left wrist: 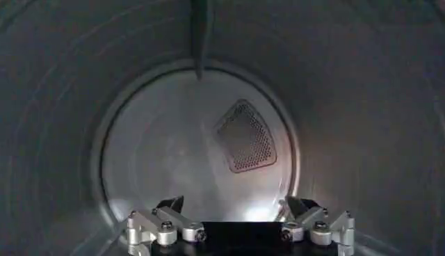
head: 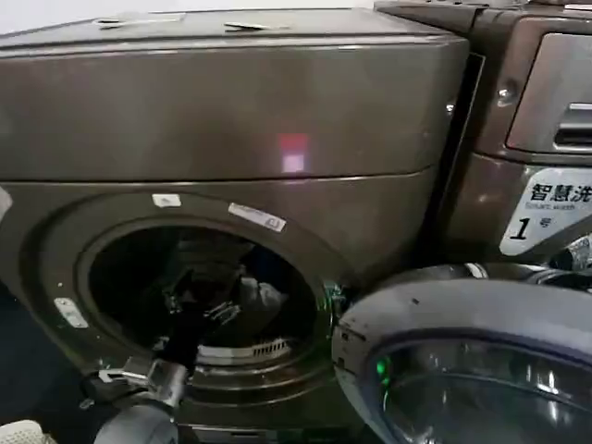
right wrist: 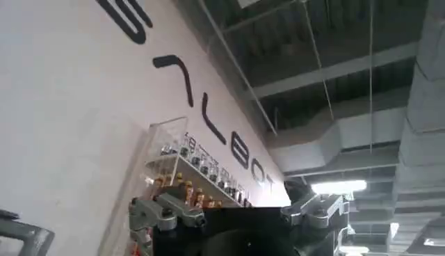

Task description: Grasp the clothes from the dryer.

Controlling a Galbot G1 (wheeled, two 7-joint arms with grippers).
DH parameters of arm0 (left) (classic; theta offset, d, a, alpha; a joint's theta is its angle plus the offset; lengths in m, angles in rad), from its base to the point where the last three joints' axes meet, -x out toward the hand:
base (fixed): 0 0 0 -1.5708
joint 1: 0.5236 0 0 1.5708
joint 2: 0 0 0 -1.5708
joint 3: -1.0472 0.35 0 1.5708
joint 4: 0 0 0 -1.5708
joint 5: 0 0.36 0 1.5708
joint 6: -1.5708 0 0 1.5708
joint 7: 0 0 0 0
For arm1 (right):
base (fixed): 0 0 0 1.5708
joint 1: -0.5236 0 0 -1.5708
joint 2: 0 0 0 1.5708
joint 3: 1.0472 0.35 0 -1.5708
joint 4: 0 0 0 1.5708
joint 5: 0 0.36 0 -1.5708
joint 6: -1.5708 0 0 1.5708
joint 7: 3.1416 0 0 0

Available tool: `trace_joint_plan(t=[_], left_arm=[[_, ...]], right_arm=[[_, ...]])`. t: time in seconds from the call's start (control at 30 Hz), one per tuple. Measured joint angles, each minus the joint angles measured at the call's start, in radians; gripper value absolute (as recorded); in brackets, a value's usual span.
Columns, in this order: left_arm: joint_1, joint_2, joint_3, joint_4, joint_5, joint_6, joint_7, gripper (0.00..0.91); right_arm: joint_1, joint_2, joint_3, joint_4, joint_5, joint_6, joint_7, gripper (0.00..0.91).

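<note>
Inside the dryer point(head: 231, 102) drum, left gripper point(left wrist: 236, 216), fingers point(left wrist: 170, 206) spread, empty; clothes point(head: 264, 298) alongside.

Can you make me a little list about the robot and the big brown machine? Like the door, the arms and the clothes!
machine: brown dryer, round porthole facing the robot
door: glass door swung open at the robot's right
left gripper: reached inside the drum, fingers apart, holding nothing
right gripper: away from the dryer, facing a wall and ceiling, fingers apart
clothes: a pale bundle low in the drum, beside the left gripper; not grasped yet
</note>
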Motion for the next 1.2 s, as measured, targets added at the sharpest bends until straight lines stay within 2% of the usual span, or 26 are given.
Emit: trace_joint_plan(t=[0.53, 0.93, 1.2], left_arm=[[-0.412, -0.034, 0.039, 0.476, 0.047, -0.079, -0.015, 0.907], [-0.704, -0.078, 0.006, 0.893, 0.135, -0.160, 0.001, 0.907], [-0.874, -0.060, 0.050, 1.158, 0.202, -0.151, 0.105, 0.907]], right_arm=[[-0.033, -0.013, 0.059, -0.026, 0.019, 0.016, -0.020, 0.907], [-0.022, -0.015, 0.064, -0.035, 0.032, 0.018, -0.024, 0.907], [-0.006, -0.015, 0.055, -0.035, 0.036, 0.017, -0.033, 0.907]])
